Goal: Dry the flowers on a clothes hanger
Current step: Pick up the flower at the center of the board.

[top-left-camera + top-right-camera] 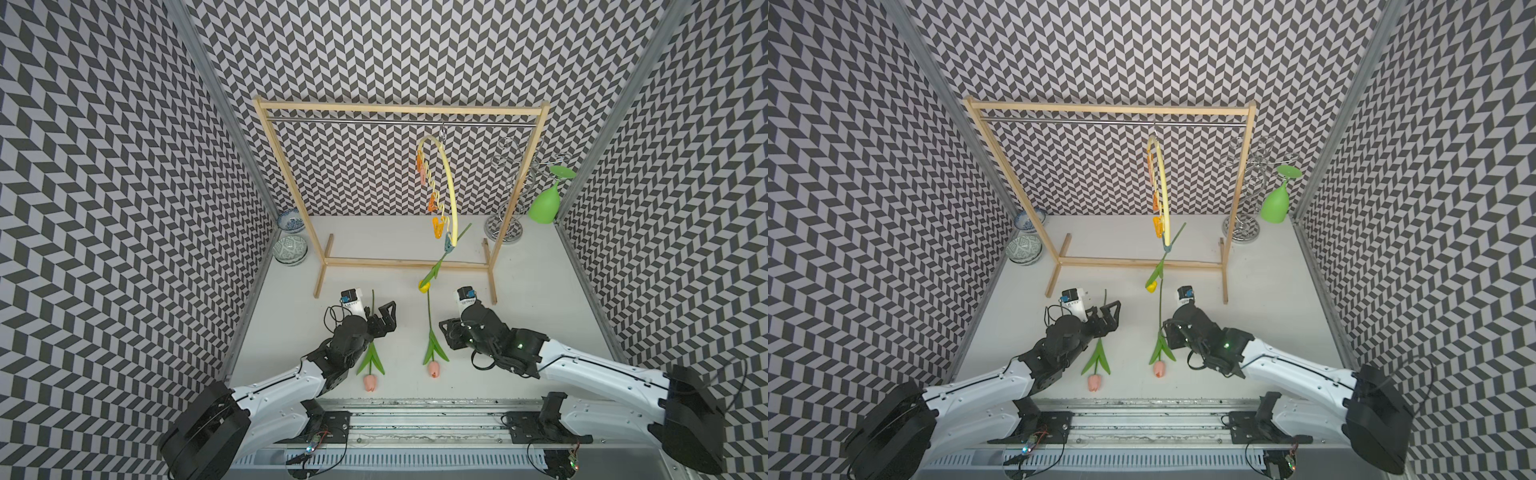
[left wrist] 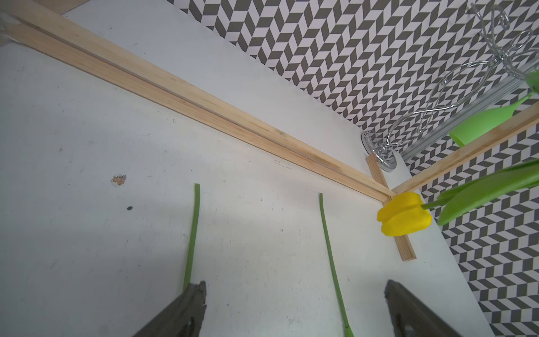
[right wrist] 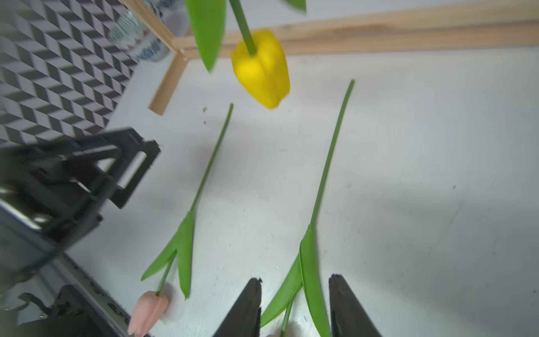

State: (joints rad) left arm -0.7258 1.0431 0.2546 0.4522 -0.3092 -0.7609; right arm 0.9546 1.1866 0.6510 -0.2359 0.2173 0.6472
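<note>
Two arms, left (image 1: pixel 274 395) and right (image 1: pixel 602 370), reach in from a track (image 1: pixel 415 411) at the near edge of the table (image 1: pixel 540 282). The left gripper (image 2: pixel 294 284) has its jaws spread wide and holds nothing. It hovers over the stem of the left pink tulip (image 1: pixel 370 361), and in the left wrist view that stem runs up to one finger (image 2: pixel 180 312). The right gripper (image 3: pixel 296 280) has its jaws narrow but apart, in the air above the table, just right of the right pink tulip (image 1: pixel 432 351). Both pink tulips lie flat on the table near the middle, side by side and apart, heads toward the near edge, stems pointing far. The yellow tulip (image 1: pixel 424 286) hangs head down above the table, its stem clipped in the blue-green peg (image 1: pixel 448 248) at the low near end of the hanger (image 1: pixel 452 195). The hanger hangs by its hook from the metal bar of the wooden rack (image 1: pixel 399 109), right of the middle, with orange pegs (image 1: pixel 434 203) along its wavy bar. In the far left corner two patterned bowls stand just beside each other. The near bowl (image 1: pixel 291 249) shows its patterned inside, and what the far bowl (image 1: pixel 289 219) holds cannot be told. At far right a wire stand (image 1: pixel 505 228) carries a green goblet (image 1: pixel 544 205), tilted, foot up and mouth down.
</note>
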